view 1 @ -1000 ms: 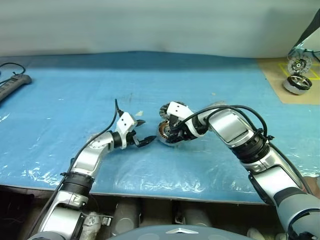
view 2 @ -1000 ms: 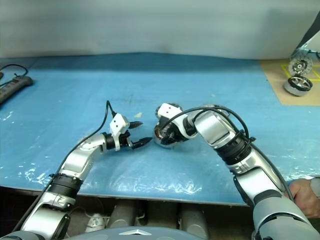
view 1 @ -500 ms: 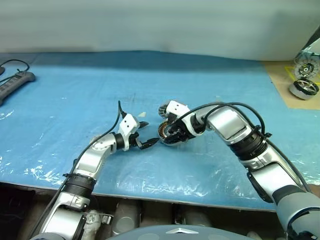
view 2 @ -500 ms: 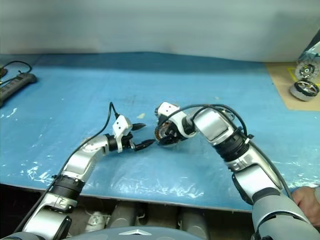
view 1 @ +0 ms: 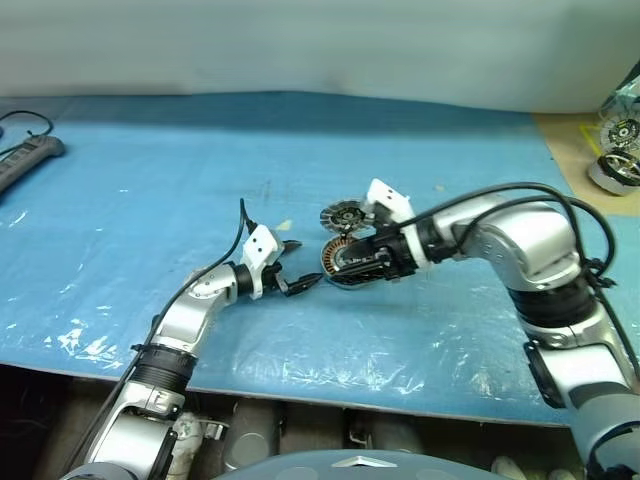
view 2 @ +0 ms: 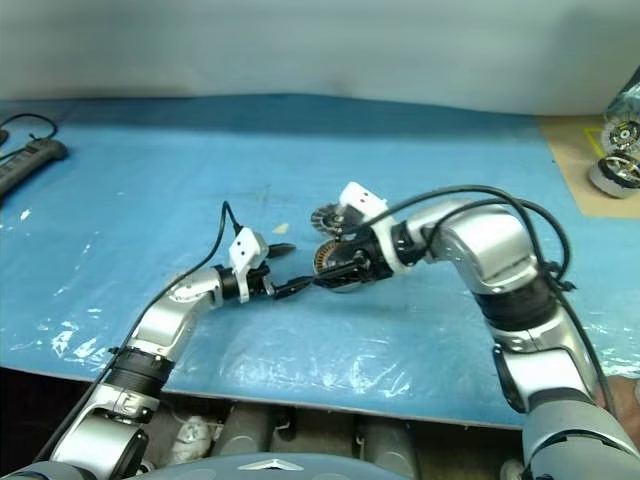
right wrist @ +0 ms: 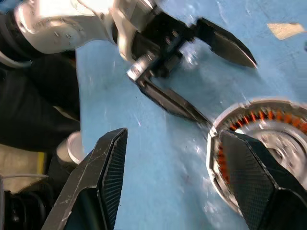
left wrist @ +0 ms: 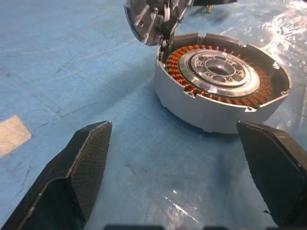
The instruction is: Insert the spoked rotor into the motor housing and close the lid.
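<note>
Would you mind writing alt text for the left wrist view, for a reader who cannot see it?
The motor housing, a grey metal puck with copper windings around a silver hub, sits open on the blue table cover. The left gripper faces it with fingers spread wide, holding nothing.

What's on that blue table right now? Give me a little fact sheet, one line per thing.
Surface: blue plastic sheet over the table
Motor housing: flat on the sheet, copper windings showing, uncovered
Lid: tilted up just beyond the housing
Left gripper: open, beside the housing, holding nothing
Right gripper: open, over the housing, holding nothing
Power strip: far left edge
</note>
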`<state>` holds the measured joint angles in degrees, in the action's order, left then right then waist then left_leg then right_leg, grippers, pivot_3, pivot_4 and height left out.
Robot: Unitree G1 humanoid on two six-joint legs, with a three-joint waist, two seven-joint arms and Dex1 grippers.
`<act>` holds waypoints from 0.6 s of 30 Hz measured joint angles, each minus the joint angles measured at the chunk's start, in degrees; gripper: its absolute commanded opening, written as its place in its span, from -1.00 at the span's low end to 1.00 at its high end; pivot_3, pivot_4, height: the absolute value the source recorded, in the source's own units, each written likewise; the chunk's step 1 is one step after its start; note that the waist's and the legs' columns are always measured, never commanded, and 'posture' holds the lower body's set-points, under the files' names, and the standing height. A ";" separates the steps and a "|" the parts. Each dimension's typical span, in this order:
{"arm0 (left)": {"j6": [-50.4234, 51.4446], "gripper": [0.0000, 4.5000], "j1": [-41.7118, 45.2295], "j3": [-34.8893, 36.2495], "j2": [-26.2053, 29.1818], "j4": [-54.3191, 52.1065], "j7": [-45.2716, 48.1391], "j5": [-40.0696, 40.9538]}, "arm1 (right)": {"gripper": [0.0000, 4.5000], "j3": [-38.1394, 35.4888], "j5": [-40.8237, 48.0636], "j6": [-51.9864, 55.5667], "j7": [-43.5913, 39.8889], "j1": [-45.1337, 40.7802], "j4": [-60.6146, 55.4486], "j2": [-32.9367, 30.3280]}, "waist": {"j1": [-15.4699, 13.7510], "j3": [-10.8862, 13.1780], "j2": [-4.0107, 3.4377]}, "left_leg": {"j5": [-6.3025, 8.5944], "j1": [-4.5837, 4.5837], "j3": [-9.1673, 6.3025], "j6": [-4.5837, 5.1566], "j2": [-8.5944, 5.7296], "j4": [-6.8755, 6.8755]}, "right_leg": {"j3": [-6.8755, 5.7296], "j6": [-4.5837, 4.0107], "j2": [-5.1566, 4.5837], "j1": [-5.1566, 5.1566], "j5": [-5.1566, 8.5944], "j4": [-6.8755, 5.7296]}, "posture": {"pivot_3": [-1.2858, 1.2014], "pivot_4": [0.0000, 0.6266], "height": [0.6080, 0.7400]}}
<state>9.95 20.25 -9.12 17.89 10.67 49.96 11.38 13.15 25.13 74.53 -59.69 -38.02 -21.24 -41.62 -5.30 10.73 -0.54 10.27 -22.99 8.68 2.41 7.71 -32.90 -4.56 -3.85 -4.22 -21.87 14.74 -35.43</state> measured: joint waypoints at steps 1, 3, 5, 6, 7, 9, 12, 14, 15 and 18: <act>-0.01 1.00 -0.01 0.12 0.15 0.02 0.01 0.04 | 0.44 -0.45 -1.00 -2.79 0.76 2.98 -0.37 -1.83 | -0.19 0.00 0.00 | 0.00 0.06 0.01 0.00 0.00 0.00 | 0.01 0.02 -0.01 0.10 -0.01 0.03 | 0.03 -0.52 1.00; 0.03 1.00 -0.23 0.35 0.36 -0.17 0.13 0.37 | 0.44 -4.11 -3.14 -10.12 3.50 11.54 -0.87 -3.54 | -0.41 0.00 0.00 | 0.00 0.10 0.03 -0.01 0.00 0.01 | 0.02 0.06 -0.01 0.17 -0.03 0.08 | 0.03 -0.52 1.00; 0.02 1.00 -0.70 0.47 1.02 -0.63 0.79 0.79 | 0.44 -9.24 -4.92 -17.05 8.10 18.63 -0.48 -1.57 | -0.21 0.00 -0.01 | -0.01 0.08 0.05 -0.01 0.00 0.06 | 0.03 0.06 0.00 0.07 -0.03 0.07 | 0.03 -0.52 1.00; 0.03 1.00 -0.90 0.46 1.24 -1.15 1.22 0.98 | 0.44 -12.32 -5.81 -20.41 11.28 21.02 0.04 0.81 | 0.10 0.00 -0.01 | -0.03 0.07 0.05 -0.03 -0.01 0.08 | 0.06 0.06 0.00 -0.02 -0.03 0.03 | 0.03 -0.52 1.00; 0.14 1.00 -1.07 0.45 1.24 -2.09 1.60 1.29 | 0.44 -14.68 -6.50 -22.71 14.09 22.68 0.49 2.41 | 0.35 -0.02 -0.06 | -0.04 -0.02 0.05 -0.03 -0.01 0.09 | 0.06 0.06 0.01 -0.14 -0.03 -0.02 | 0.03 -0.52 1.00; 0.62 1.00 -1.59 0.46 1.54 -4.39 2.82 2.65 | 0.44 -18.17 -7.46 -26.84 18.28 25.89 0.40 4.78 | 0.51 -0.03 -0.08 | -0.17 -0.07 0.05 0.11 0.00 0.13 | 0.04 0.03 0.02 -0.22 -0.02 -0.06 | 0.03 -0.52 1.00; 1.71 1.00 -2.45 0.45 2.45 -6.57 5.04 4.43 | 0.44 -21.05 -7.32 -29.80 22.58 28.97 0.33 9.74 | 0.94 -0.04 -0.11 | -0.16 -0.08 0.05 0.14 0.00 0.15 | 0.03 0.01 0.02 -0.23 0.00 -0.05 | 0.03 -0.52 1.00; 1.91 1.00 -2.46 0.38 2.83 -6.88 6.39 5.32 | 0.44 -21.45 -6.81 -30.38 24.64 29.95 0.34 13.29 | 1.20 -0.04 -0.13 | -0.17 -0.09 0.05 0.15 0.00 0.13 | 0.02 0.01 0.02 -0.22 0.00 -0.05 | 0.03 -0.52 1.00; 1.90 1.00 -2.43 0.25 3.08 -6.95 7.08 5.41 | 0.44 -21.08 -6.89 -31.05 25.38 30.18 0.49 14.42 | 1.30 -0.05 -0.16 | -0.17 -0.09 0.05 0.15 0.00 0.12 | 0.03 0.02 0.02 -0.22 -0.01 -0.05 | 0.03 -0.52 1.00; 1.77 1.00 -2.19 -0.23 3.24 -6.94 8.72 5.42 | 0.44 -18.03 -8.73 -34.54 27.45 30.21 2.75 15.92 | 1.33 -0.05 -0.16 | -0.17 -0.04 0.05 0.13 0.00 0.09 | 0.03 0.02 0.02 -0.14 -0.02 -0.05 | 0.03 -0.52 1.00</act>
<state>11.71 18.06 -9.35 21.13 3.73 58.68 16.81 -4.88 16.40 40.00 -32.24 -7.81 -18.49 -25.69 -3.97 10.68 -0.69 10.09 -23.02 8.72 2.54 7.70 -32.80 -4.53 -3.82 -4.20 -22.02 14.73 -35.48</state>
